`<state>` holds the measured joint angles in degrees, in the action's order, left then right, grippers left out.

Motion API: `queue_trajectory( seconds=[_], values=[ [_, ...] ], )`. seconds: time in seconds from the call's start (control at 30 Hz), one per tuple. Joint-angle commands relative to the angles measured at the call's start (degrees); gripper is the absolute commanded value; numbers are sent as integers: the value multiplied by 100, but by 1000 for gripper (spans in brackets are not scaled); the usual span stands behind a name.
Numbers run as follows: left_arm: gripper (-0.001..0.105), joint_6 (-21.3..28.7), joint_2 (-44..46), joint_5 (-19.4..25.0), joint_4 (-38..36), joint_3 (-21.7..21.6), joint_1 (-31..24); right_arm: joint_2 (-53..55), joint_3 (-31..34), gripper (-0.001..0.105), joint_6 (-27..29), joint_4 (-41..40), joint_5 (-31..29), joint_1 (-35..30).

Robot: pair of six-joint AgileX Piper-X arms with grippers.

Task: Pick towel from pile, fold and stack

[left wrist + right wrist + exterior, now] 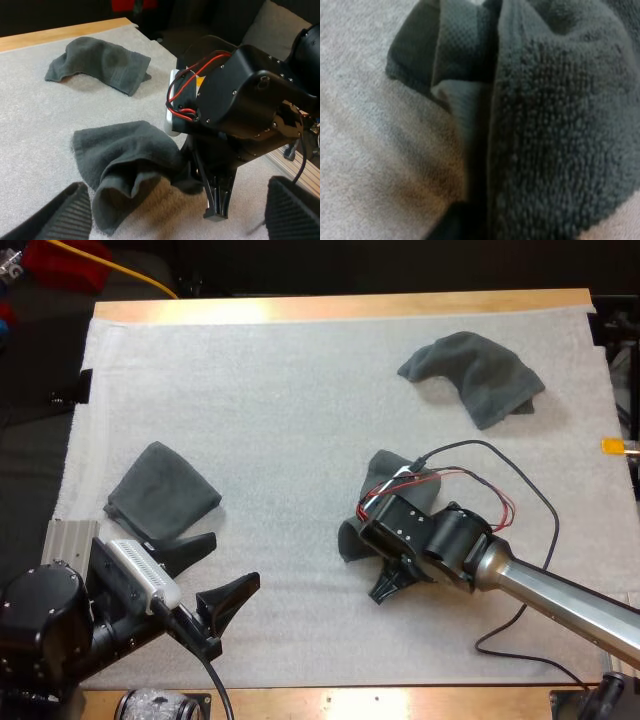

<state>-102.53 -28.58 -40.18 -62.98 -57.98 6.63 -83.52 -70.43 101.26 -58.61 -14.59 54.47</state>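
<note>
**Right claw down on the middle towel, grip unclear**

A wooden table (330,306) carries a white terry cloth mat (300,390) that covers nearly all of its top. Three dark grey-green terry towels lie on the mat, well apart from one another.

The crumpled towel in a loose arch (475,375) sits near the far right corner, clear of both arms. The folded towel, a flat square (160,492), rests near the left edge, just beyond the left gripper (235,558). The bunched towel at mid-mat (125,155) is largely hidden from above by the right arm's wrist. The left wrist view shows one side of it spread on the mat and the other drawn up in folds against the right gripper (388,588).

The right gripper points down at the mat at that towel's near edge. Cloth crowds the right wrist view, and whether this claw clamps the cloth I cannot tell.

The left gripper hovers with its black fingers (60,215) spread wide, holding nothing, and faces the bunched towel.
</note>
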Motion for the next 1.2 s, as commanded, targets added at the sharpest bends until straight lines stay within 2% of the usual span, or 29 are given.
queue_trajectory(
  seconds=[0.0, 0.07, 0.1, 0.33, 0.7, 0.87, 1.07, 1.17],
  values=[
    [70, -51, -2, -75, -16, -37, 22, 98, -11, 63, -92, -105, -21, -26],
    [70, -51, -2, -75, -16, -37, 22, 191, -11, 73, -107, -134, -21, -26],
    [70, -51, -2, -75, -16, -37, 22, 266, -11, 75, -103, -169, -21, -26],
    [70, -51, -2, -75, -16, -37, 22, 951, -11, 74, -472, -417, -21, -26],
    [70, -51, -2, -75, -47, -37, 22, 2130, -11, 74, -1365, -1133, -11, -26],
    [70, -51, -2, -75, -160, -37, 22, 2405, -11, 74, -1632, -1278, 16, -26],
    [70, -51, -2, -75, -187, -37, 22, 2452, -11, 74, -2009, -1416, 438, 2],
    [70, -51, -2, -75, -187, -37, 22, 2452, -11, 72, -2060, -1416, 366, 137]
  ],
)
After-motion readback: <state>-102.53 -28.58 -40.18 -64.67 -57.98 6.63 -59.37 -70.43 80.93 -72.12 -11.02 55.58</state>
